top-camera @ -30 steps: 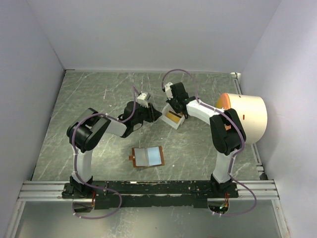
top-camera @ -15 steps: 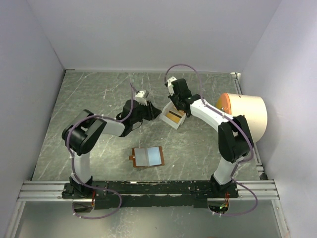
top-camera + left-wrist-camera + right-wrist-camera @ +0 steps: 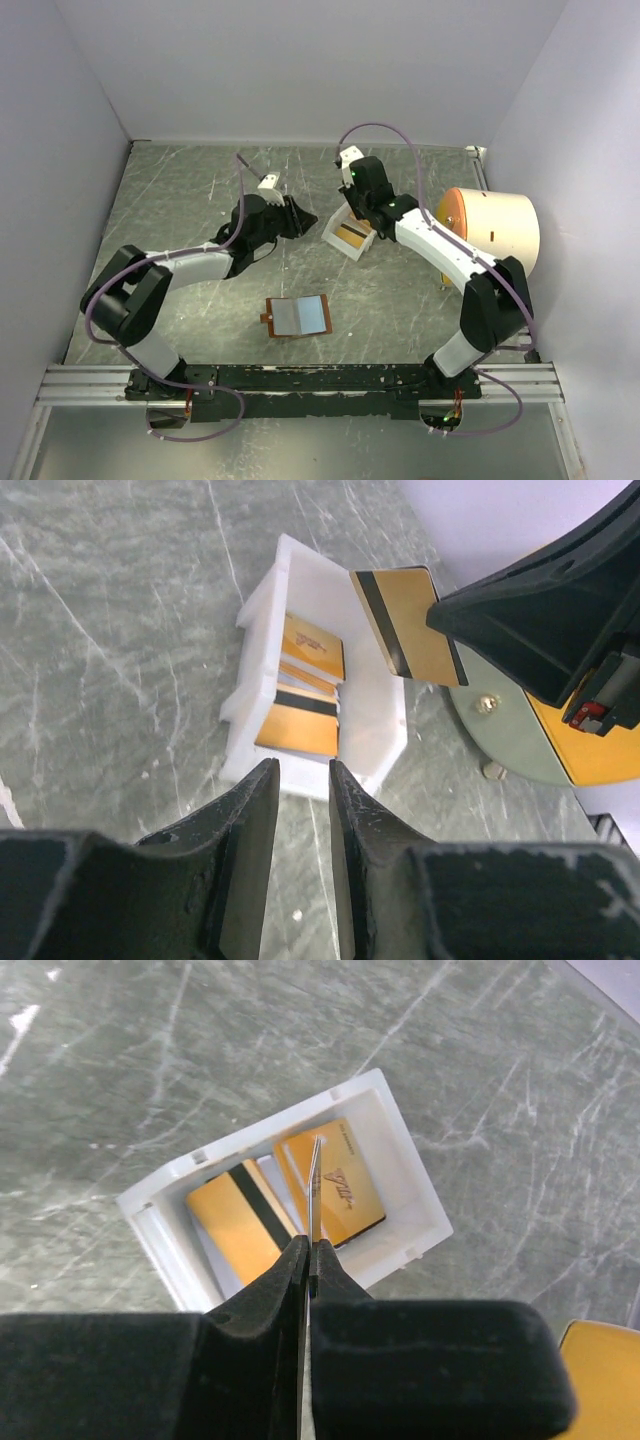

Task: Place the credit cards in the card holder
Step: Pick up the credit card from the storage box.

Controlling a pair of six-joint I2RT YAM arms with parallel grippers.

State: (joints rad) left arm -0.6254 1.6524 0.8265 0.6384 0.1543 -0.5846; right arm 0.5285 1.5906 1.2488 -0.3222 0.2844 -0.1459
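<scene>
Right hand [image 3: 308, 1250] was clamped shut on one orange-yellow flat card with black stripe [image 3: 405, 620], held over the small white rectangular plastic tray [image 3: 258, 630]. More orange-yellow cards [image 3: 235, 1225] lay inside the tray. Left hand [image 3: 303, 780] was empty, fingers slightly apart, hovering just left of the tray and pointing at it. The small brown leather-like folding card holder [image 3: 298, 316] lay open on the grey marbled table [image 3: 400, 300], near the centre, clear pockets up, well apart from the tray and both hands.
</scene>
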